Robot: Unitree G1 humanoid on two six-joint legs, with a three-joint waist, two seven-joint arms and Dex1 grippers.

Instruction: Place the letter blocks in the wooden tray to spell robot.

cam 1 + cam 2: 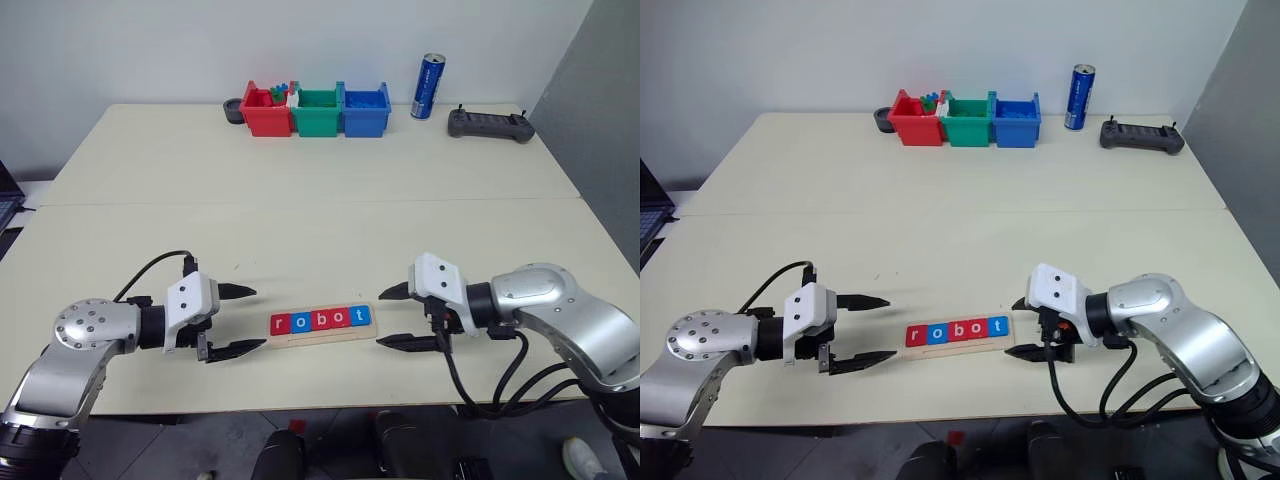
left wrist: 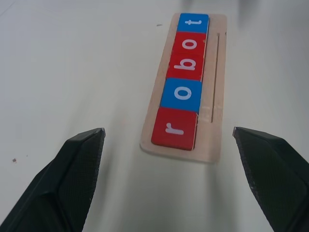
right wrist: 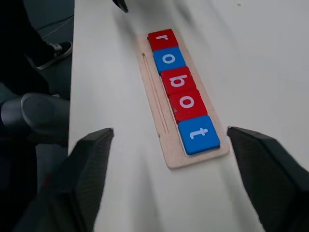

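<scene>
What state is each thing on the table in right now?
Letter blocks: five in a row on the tray, spelling robot.
Wooden tray: flat on the table, groove bare.
Left gripper: open, holding nothing.
Right gripper: open, holding nothing.
Can: upright.
Red bin: holds small bricks.

Between the two pairs of parted jaws lies the wooden tray (image 1: 320, 335), pale smooth matt wood. Its letter blocks (image 2: 183, 79) look like glossy plastic. The fingers (image 2: 72, 179) are black with fine matt texturing. The table (image 1: 300, 220) is a smooth matt cream.
</scene>
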